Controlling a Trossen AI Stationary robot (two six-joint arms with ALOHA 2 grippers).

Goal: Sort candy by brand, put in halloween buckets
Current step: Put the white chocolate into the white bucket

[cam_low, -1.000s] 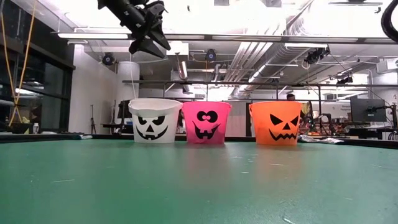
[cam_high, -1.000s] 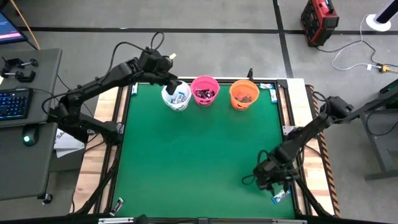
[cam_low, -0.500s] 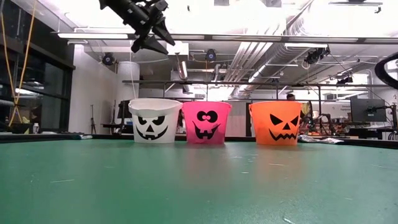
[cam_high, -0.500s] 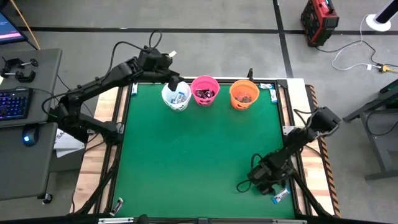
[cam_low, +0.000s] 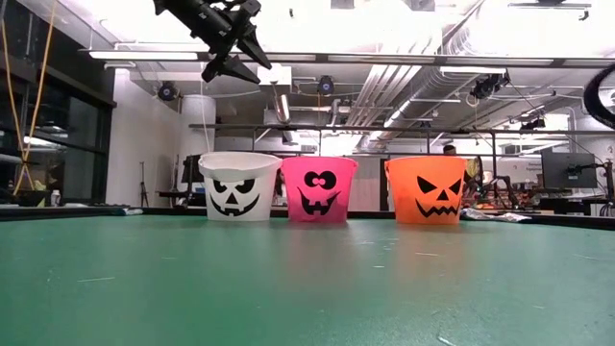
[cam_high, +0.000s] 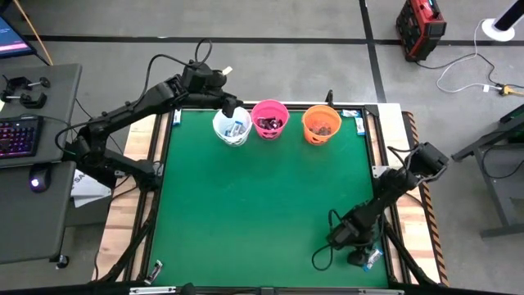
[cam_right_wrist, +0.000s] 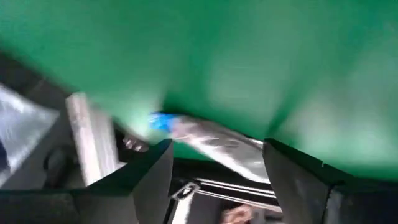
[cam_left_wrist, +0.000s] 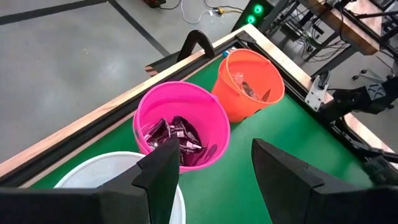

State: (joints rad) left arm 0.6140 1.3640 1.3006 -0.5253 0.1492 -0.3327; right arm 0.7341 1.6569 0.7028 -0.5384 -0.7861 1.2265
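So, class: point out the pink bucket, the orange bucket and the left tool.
pink bucket [cam_high: 269,129], high view, outer wall.
orange bucket [cam_low: 437,182], low view, front wall.
left tool [cam_left_wrist: 214,168], left wrist view, midway between its open fingertips.

Work surface: a table covered by a green mat [cam_high: 262,205] inside a dark frame, with wooden side boards. Three buckets stand in a row along the far edge: white bucket [cam_high: 232,127], pink bucket [cam_high: 269,120], orange bucket [cam_high: 321,124]. A blue-and-silver candy [cam_high: 370,258] lies at the near right corner.
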